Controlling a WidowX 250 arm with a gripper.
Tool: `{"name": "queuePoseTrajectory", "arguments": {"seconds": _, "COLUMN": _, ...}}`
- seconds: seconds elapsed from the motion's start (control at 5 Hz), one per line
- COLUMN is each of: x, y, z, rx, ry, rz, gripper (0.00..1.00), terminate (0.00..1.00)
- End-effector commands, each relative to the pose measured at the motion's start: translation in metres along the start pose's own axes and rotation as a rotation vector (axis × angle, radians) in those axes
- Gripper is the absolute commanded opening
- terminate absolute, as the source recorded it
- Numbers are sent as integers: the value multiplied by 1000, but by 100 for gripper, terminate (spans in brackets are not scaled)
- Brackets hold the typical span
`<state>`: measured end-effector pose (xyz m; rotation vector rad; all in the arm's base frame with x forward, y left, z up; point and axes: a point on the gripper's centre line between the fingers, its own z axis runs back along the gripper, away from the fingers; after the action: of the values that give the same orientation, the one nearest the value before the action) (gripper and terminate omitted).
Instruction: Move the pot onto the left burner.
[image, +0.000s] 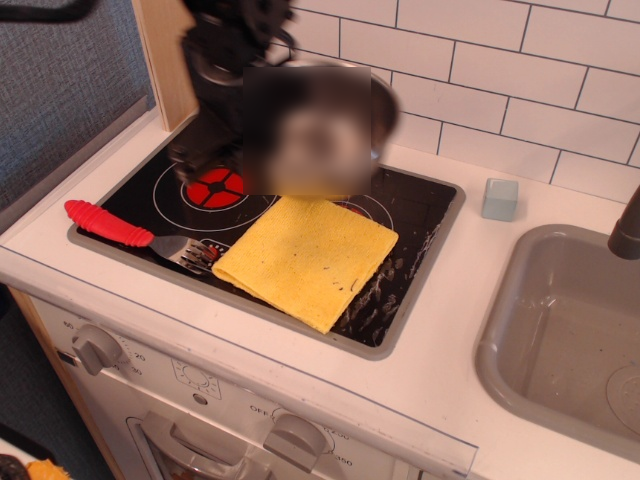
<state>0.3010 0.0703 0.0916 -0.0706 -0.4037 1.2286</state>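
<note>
The pot (318, 130) is blurred, above the cooktop at 3 o'clock of the left burner (213, 186); its contents and tilt are unclear. The end effector (225, 95) is beside the pot, but I cannot tell its grip.

We are seeing yellow cloth (308, 258) lying flat on black cooktop (420, 215), covering its middle and part of right ring. Red-handled fork (135, 234) is lying along front left edge, metal head touching cloth's left corner. Small pale blue block (500, 199) is sitting on white counter (440, 370), near grey sink (565, 330). Knobs (97, 348) are lining oven front.
</note>
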Motion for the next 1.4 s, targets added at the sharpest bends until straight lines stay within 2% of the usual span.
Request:
{"name": "queuePoseTrajectory", "arguments": {"seconds": 0.0, "x": 54, "y": 23, "z": -29, "rx": 56, "ry": -12, "rz": 110, "gripper": 0, "terminate": 0}}
{"name": "queuePoseTrajectory", "arguments": {"seconds": 0.4, "x": 72, "y": 39, "z": -60, "rx": 136, "ry": 11, "rz": 157, "gripper": 0, "terminate": 0}}
{"name": "queuePoseTrajectory", "arguments": {"seconds": 0.6, "x": 76, "y": 42, "z": -69, "rx": 159, "ry": 49, "rz": 152, "gripper": 100, "terminate": 0}}
{"name": "queuePoseTrajectory", "arguments": {"seconds": 0.8, "x": 79, "y": 43, "z": -66, "rx": 136, "ry": 28, "rz": 164, "gripper": 100, "terminate": 0}}
{"name": "queuePoseTrajectory", "arguments": {"seconds": 1.2, "x": 83, "y": 40, "z": -55, "rx": 142, "ry": 15, "rz": 178, "gripper": 100, "terminate": 0}}
